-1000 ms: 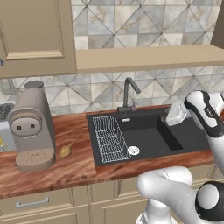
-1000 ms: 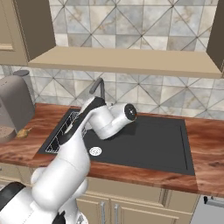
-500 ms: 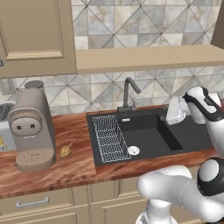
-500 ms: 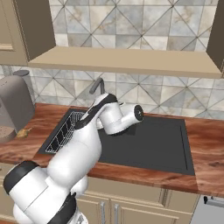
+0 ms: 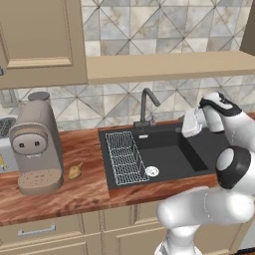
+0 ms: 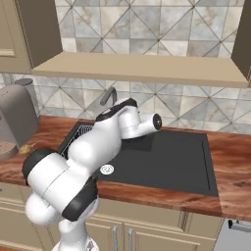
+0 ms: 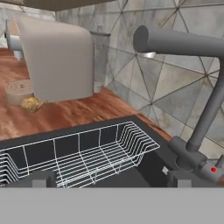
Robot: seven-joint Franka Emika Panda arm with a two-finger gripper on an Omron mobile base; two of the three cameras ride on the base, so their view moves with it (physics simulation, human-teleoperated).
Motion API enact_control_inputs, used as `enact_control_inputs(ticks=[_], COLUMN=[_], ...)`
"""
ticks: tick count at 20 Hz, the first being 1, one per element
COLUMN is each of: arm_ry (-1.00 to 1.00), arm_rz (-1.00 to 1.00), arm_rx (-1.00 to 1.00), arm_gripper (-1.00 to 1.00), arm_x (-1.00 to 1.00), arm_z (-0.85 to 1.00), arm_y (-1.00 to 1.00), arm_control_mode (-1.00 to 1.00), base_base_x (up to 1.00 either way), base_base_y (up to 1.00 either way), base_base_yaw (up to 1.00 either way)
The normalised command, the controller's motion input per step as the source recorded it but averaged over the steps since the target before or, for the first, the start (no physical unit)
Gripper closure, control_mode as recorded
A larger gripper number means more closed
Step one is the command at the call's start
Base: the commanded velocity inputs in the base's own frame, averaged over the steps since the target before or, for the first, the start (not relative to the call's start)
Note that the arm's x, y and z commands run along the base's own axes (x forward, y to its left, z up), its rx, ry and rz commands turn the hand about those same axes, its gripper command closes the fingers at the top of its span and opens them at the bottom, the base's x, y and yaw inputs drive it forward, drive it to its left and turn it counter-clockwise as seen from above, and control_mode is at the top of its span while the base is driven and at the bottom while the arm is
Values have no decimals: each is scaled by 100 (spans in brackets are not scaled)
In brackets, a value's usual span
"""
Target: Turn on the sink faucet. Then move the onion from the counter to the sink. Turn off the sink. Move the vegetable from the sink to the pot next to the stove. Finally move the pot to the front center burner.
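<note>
A: You're facing a wooden counter [image 5: 84,187] with a dark sink [image 5: 169,157] set into it and tiled wall behind. What do you make of the arm?

B: Over the last second it has shifted only slightly: the hand was already over the sink near the faucet [image 5: 147,107], and it's still there. In the hand view the gripper [image 7: 111,178] hovers low over the basin with its fingers spread wide and nothing between them.

A: So you're lining up on the tap?

B: That's my reading. The faucet's base and its small red-dotted lever [image 7: 209,168] sit just beside the right fingertip, apart from it. No water runs, so step one isn't done yet.

A: And the onion?

B: On the counter, left of the sink and past the wire rack [image 5: 126,157], just beside the coffee machine [image 5: 36,144]. You can see the onion [image 5: 75,172] from the left base view, well apart from the hand.
</note>
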Motion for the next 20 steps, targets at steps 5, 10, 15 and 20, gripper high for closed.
enact_control_inputs(ticks=[5, 10, 15, 20], arm_ry=[-1, 0, 0, 0], arm_rz=[0, 0, 0, 0], arm_rx=[0, 1, 1, 2], arm_gripper=[-100, -100, -100, -100], arm_x=[49, 53, 47, 43], arm_z=[-13, -5, -9, -16], arm_y=[0, 0, 0, 0], arm_control_mode=[-100, -100, -100, -100], base_base_x=[0, 0, 0, 0], base_base_y=[0, 0, 0, 0], base_base_yaw=[0, 0, 0, 0])
